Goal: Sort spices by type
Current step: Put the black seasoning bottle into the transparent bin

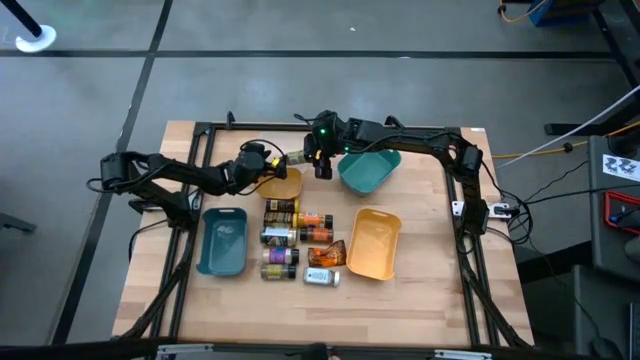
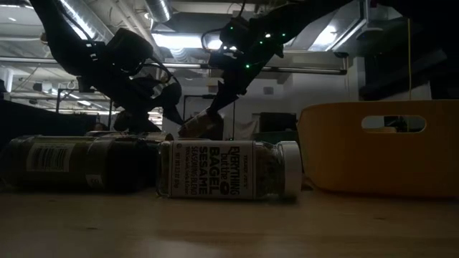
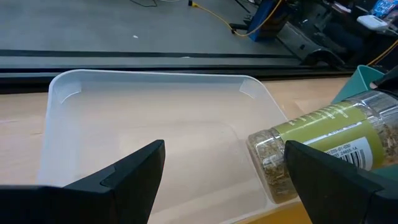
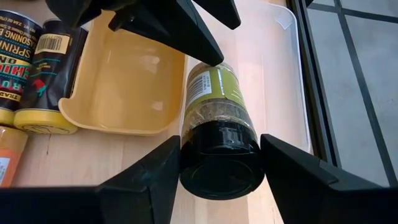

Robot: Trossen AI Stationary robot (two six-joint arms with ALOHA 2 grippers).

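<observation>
Wooden bench (image 1: 420,290): we see clear tray (image 3: 155,130) empty at far edge. Right gripper (image 4: 217,158) clamps green-label spice jar (image 4: 217,124) above tray rim; left gripper (image 3: 217,180) spread wide, facing it.

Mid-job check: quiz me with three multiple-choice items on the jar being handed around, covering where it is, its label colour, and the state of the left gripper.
1. Where is the jar that is off the table?
A. In the right gripper
B. Lying in the blue tray
C. Standing among the other jars

2. What colour is its label?
A. Purple
B. Green
C. White

3. How are the left gripper's fingers?
A. Shut on the jar
B. Shut on nothing
C. Open

Answers: 1 A, the right gripper clamps the jar at its dark cap. 2 B, the label is green. 3 C, the left gripper has its fingers wide apart over the clear tray.
</observation>
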